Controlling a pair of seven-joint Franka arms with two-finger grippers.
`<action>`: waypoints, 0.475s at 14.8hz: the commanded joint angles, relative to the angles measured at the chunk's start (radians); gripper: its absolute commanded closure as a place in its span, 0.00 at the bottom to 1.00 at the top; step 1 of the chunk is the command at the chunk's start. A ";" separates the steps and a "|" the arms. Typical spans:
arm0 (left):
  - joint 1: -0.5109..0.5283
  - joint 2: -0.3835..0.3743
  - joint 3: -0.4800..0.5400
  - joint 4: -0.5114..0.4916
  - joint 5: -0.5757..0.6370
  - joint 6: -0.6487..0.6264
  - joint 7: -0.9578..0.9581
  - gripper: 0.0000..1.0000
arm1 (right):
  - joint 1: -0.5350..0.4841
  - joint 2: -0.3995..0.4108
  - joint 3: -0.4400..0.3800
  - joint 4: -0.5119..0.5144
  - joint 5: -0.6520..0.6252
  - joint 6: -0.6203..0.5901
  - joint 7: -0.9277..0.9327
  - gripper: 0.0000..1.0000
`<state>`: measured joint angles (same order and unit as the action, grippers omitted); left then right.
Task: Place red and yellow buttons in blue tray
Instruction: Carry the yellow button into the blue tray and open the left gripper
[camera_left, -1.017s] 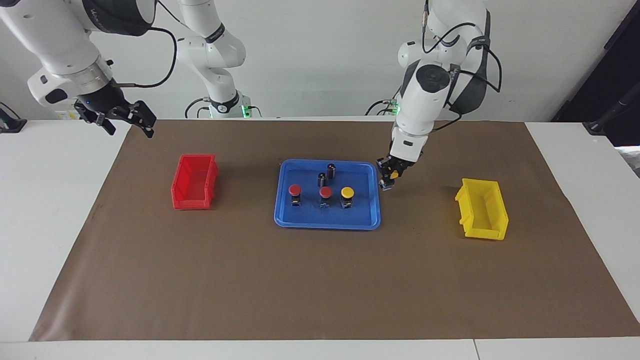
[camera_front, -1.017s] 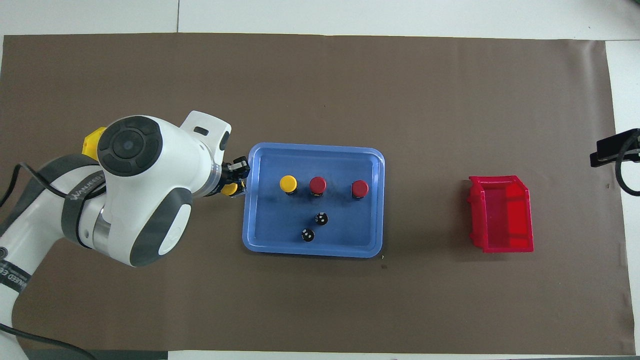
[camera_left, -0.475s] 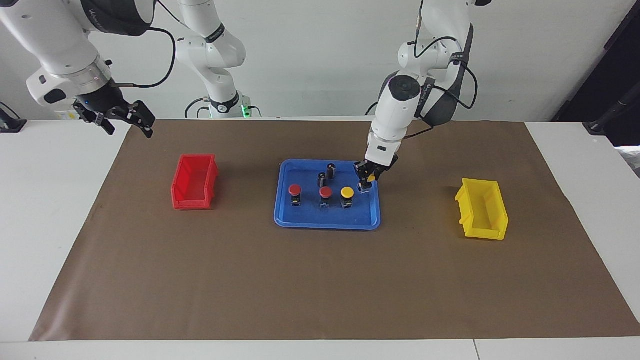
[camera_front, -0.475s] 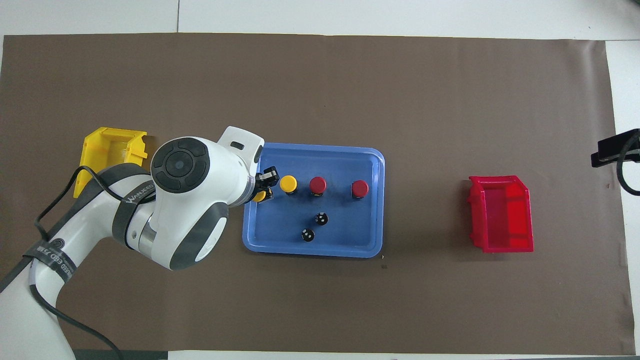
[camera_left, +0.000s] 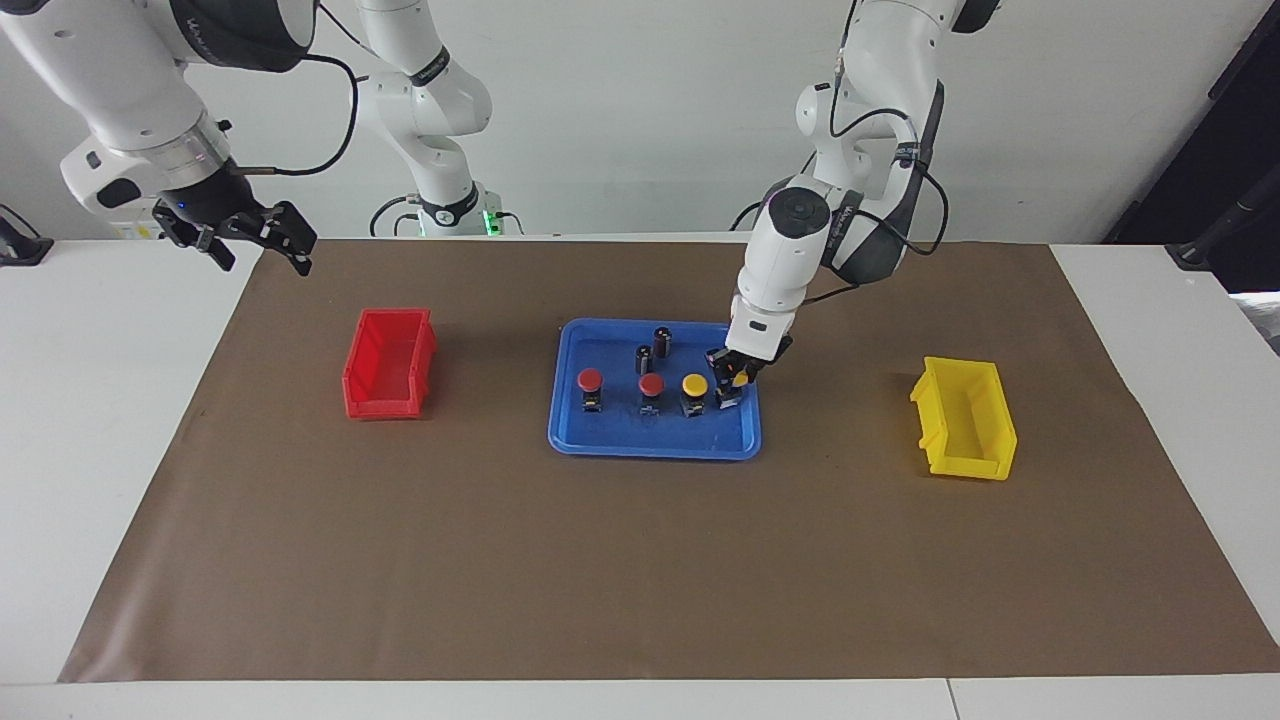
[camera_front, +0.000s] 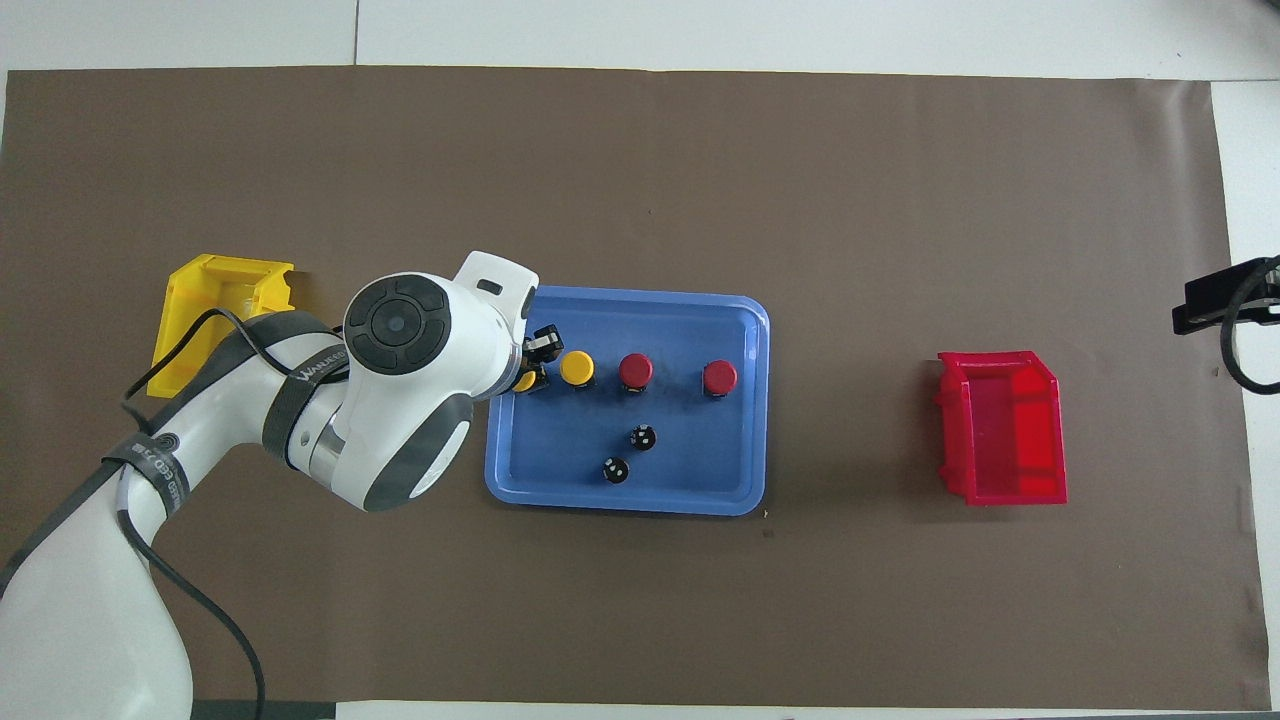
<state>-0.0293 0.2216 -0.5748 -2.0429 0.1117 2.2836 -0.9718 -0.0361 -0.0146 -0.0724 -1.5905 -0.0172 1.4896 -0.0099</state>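
Facing view: left gripper (camera_left: 733, 381) clamped on yellow button (camera_left: 741, 379), low over blue tray (camera_left: 570, 435) at left-arm end, beside 2nd yellow button (camera_left: 695, 384); two red buttons (camera_left: 590, 378) in tray. Right gripper (camera_left: 262, 236) waits raised, fingers apart.
Overhead view: held button (camera_front: 523, 381) inside tray rim (camera_front: 756, 400).

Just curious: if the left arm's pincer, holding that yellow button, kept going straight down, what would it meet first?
Probably the blue tray floor: the left pincer holds the yellow button low over it, beside the row of buttons.
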 joint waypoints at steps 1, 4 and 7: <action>0.014 0.012 -0.016 0.009 0.046 0.005 -0.028 0.80 | -0.008 -0.016 0.008 -0.017 0.000 0.001 -0.009 0.00; 0.014 0.010 -0.016 0.044 0.094 -0.080 -0.024 0.01 | -0.010 -0.016 0.008 -0.017 0.000 0.001 -0.009 0.00; 0.051 -0.027 -0.031 0.165 0.095 -0.368 0.074 0.00 | -0.011 -0.016 0.006 -0.016 0.002 0.002 -0.007 0.00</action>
<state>-0.0204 0.2201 -0.5800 -1.9566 0.1828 2.0803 -0.9593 -0.0367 -0.0146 -0.0724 -1.5905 -0.0172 1.4896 -0.0099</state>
